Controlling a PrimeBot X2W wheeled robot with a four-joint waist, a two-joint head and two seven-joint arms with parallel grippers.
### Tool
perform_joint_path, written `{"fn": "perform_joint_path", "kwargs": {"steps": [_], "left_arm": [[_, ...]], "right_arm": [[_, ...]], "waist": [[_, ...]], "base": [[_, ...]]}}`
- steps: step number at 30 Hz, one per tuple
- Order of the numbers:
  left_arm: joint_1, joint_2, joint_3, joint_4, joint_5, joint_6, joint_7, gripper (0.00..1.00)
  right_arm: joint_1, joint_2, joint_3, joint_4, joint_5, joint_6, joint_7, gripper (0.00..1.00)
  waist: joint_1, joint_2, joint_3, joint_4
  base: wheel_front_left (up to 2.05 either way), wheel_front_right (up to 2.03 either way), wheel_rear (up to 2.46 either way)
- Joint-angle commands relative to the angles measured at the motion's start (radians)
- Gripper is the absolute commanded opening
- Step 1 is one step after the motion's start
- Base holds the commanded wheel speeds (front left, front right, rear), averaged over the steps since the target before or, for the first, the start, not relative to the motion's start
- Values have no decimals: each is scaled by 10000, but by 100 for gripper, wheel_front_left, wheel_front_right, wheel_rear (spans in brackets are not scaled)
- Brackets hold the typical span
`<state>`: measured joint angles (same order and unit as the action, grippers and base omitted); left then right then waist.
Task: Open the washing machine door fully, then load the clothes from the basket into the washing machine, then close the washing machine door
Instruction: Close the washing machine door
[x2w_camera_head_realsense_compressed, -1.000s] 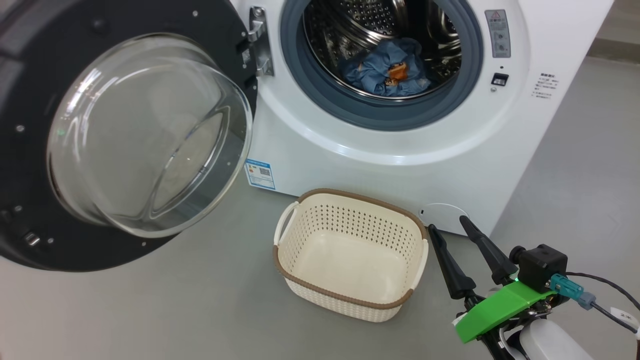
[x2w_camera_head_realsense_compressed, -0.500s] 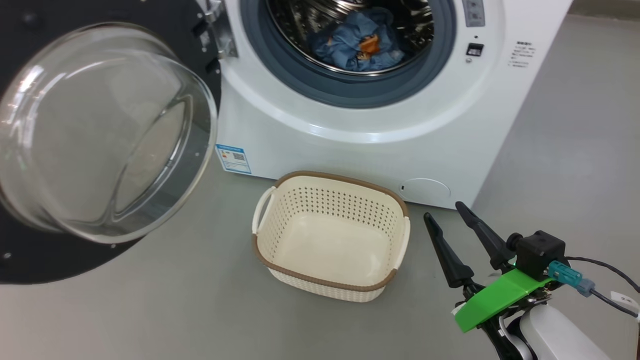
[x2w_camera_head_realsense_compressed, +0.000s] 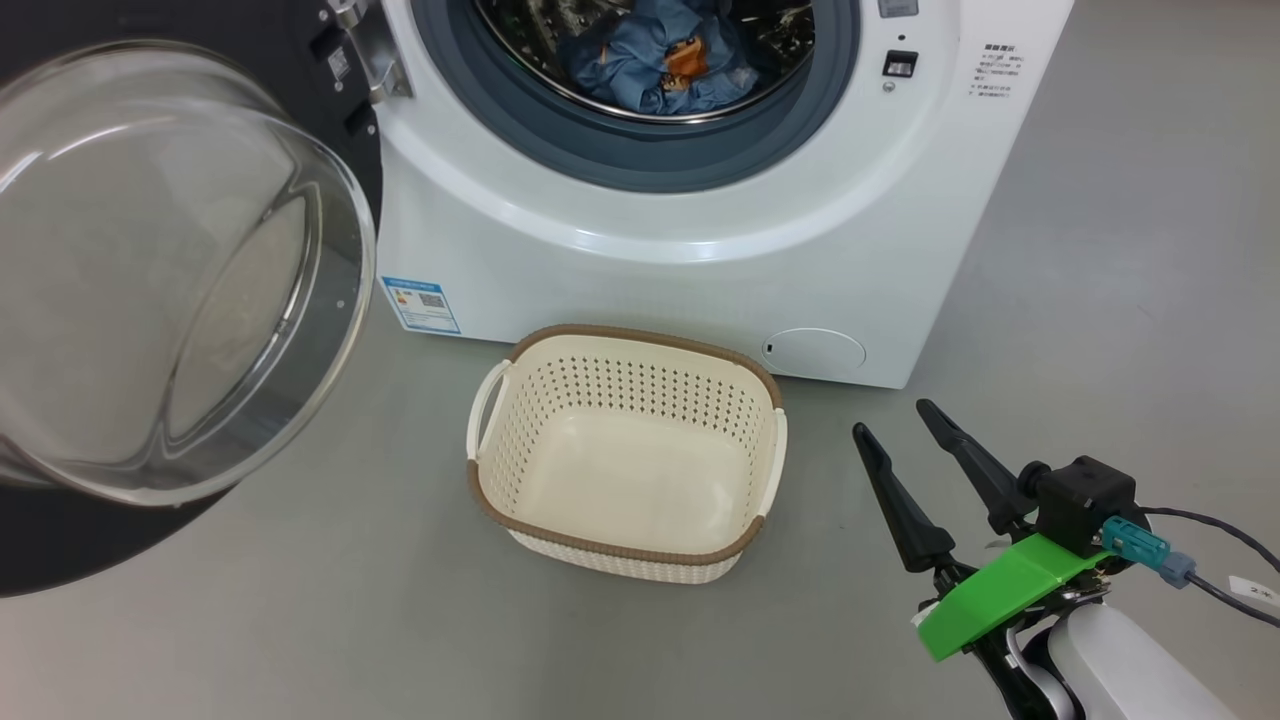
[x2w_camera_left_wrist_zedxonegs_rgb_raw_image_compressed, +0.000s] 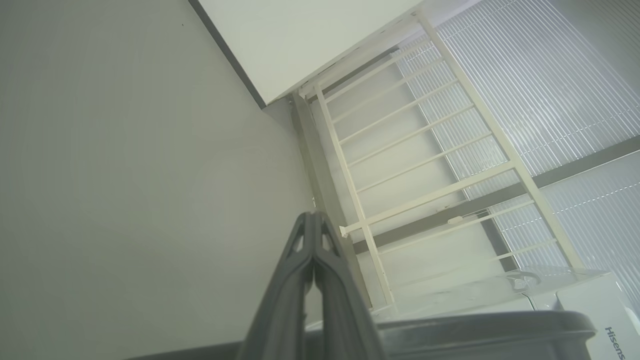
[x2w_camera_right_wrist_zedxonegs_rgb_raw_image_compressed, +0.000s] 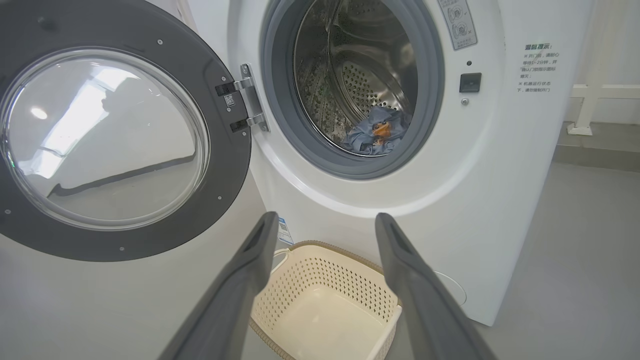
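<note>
The white washing machine stands with its round black door swung wide to the left, the glass bowl bulging toward me. Blue clothes with an orange print lie in the steel drum. On the floor in front sits the cream basket, nothing inside it. My right gripper hangs open and holds nothing, to the right of the basket. My left gripper is shut on nothing, pointing at a wall.
Grey floor runs all around the machine and basket. A white railing and ribbed panels show in the left wrist view, with a grey rim below. A white rail base stands right of the machine.
The head camera has tilted down and to the right, so the machine, door and basket slide up and left in its picture. My right gripper stays open in about the same place.
</note>
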<state>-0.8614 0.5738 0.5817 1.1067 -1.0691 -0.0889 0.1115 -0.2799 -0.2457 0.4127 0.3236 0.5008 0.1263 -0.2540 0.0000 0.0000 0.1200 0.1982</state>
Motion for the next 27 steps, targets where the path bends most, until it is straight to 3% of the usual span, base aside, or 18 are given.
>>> {"fn": "perform_joint_path", "kwargs": {"steps": [1, 12, 21, 27], "left_arm": [[-166, 722, 91, -29, -86, -126, 112, 0], [-225, 694, -279, 870, -147, -325, 1291, 0], [-93, 596, -858, 982, -201, -404, 3563, 0], [380, 346, -1284, 181, -497, -414, 5434, 0]], "right_arm": [[-272, -69, 124, -230, 3, 44, -78, 100], [-254, -152, 99, -196, 0, 44, -78, 100], [-136, -82, 48, -119, 38, 44, -78, 100], [-37, 2, 0, -88, 44, 44, -78, 100]], "waist": [[0, 0, 47, -43], [0, 0, 34, 12], [0, 0, -231, 208], [0, 0, -416, 342]], "base": [[0, 0, 0], [0, 0, 0], [0, 0, 0], [0, 0, 0]]}}
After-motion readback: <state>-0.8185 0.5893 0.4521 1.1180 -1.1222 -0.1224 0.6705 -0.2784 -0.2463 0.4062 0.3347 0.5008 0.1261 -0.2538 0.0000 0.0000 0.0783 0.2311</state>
